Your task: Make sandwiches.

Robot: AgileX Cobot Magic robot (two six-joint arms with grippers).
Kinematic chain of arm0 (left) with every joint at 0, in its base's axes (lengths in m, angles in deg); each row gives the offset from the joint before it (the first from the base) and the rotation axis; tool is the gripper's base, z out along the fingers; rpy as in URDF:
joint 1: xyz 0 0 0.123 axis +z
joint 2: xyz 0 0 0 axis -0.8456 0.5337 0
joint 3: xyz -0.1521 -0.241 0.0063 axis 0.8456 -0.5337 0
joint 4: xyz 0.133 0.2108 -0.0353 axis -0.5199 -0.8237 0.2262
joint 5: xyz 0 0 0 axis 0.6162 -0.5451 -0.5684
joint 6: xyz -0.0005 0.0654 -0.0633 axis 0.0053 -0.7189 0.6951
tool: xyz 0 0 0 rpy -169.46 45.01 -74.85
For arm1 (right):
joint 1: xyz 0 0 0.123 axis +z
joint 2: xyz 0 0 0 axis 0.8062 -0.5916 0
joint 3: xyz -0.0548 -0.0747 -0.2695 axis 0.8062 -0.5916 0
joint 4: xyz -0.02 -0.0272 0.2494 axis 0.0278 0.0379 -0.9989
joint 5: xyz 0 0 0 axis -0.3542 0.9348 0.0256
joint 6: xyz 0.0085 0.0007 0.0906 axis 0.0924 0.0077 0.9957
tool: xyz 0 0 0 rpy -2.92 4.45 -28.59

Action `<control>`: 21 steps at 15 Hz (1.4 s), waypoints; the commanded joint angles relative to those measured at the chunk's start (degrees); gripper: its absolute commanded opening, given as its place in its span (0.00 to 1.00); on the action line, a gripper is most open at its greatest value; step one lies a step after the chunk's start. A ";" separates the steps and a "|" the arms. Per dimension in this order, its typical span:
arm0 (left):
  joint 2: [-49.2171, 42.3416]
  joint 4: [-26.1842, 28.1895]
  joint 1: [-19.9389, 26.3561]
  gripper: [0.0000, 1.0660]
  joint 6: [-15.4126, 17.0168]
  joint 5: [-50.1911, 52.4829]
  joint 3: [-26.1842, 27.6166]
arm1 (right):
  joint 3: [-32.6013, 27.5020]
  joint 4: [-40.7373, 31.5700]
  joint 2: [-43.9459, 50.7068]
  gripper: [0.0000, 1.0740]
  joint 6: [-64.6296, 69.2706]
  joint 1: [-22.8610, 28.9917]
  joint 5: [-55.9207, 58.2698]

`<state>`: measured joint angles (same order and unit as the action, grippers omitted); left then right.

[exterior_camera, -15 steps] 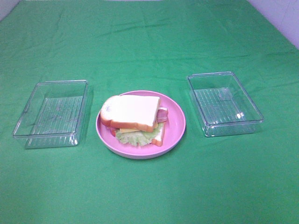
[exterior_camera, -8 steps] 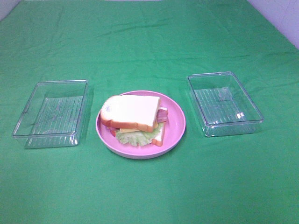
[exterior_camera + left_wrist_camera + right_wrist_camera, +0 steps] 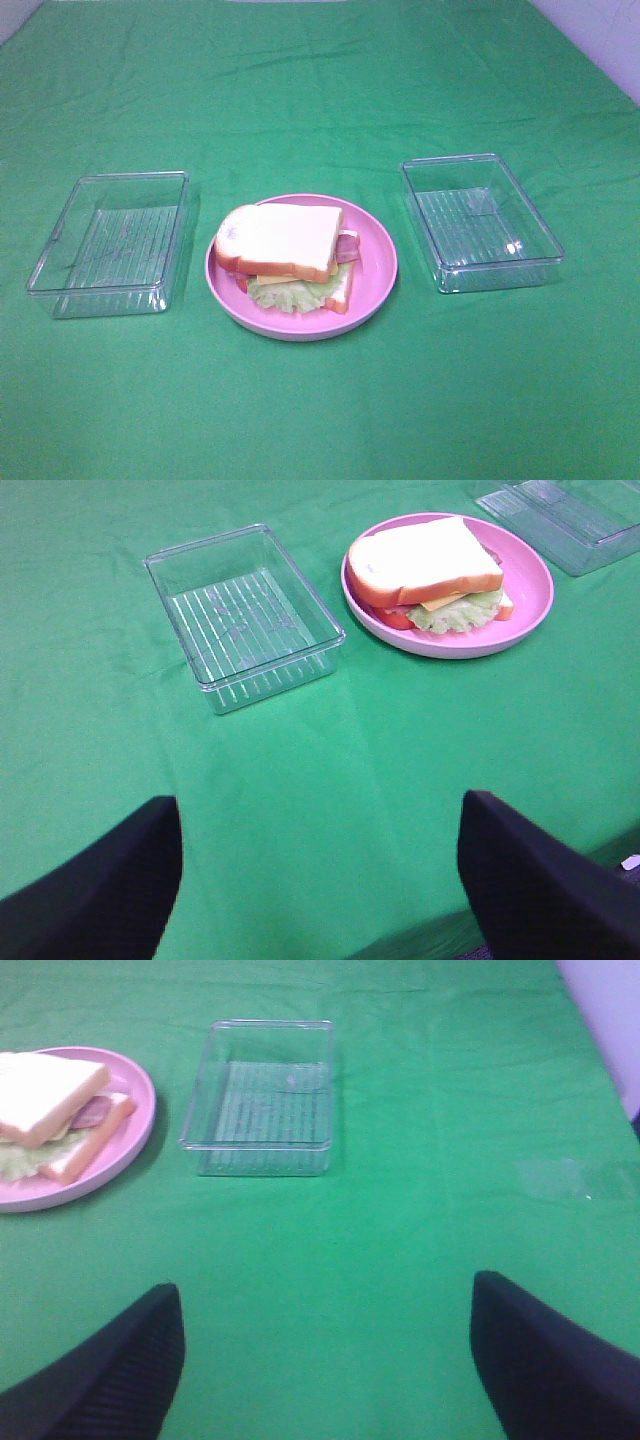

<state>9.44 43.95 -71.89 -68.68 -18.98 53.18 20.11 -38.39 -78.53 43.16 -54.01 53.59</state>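
A sandwich (image 3: 285,252) lies on a round pink plate (image 3: 375,270) at the table's middle: white bread on top, cheese, pale green lettuce, reddish bacon and a bottom slice. It also shows in the left wrist view (image 3: 430,572) and the right wrist view (image 3: 55,1100). Neither gripper shows in the exterior view. My left gripper (image 3: 320,880) is open and empty, back near the table's front edge. My right gripper (image 3: 325,1360) is open and empty, also far back from the plate.
A clear plastic box (image 3: 110,245) stands left of the plate and another (image 3: 480,222) right of it, both empty. They also show in the wrist views (image 3: 240,615) (image 3: 260,1100). A green cloth (image 3: 320,100) covers the table.
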 commanded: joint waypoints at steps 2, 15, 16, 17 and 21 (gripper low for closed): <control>-0.40 0.06 -0.46 0.69 0.40 0.74 0.06 | -0.17 -0.06 0.92 0.71 -0.69 -5.90 -0.11; -4.70 0.34 17.19 0.69 0.40 0.74 0.06 | -0.17 -0.11 0.92 0.71 -0.69 -5.56 -0.11; -4.70 0.29 17.19 0.69 0.40 0.74 0.06 | -0.17 -0.11 0.92 0.71 -0.69 -5.56 -0.11; -4.70 0.29 17.19 0.69 0.40 0.74 0.06 | -0.17 -0.11 0.92 0.71 -0.69 -5.27 -0.11; -4.70 0.29 13.92 0.69 0.40 0.74 0.06 | -0.17 -0.29 0.92 0.71 -0.69 -0.97 -0.11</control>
<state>6.29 43.95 -57.45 -68.51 -18.81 53.18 20.11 -38.56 -78.53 43.16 -55.16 53.59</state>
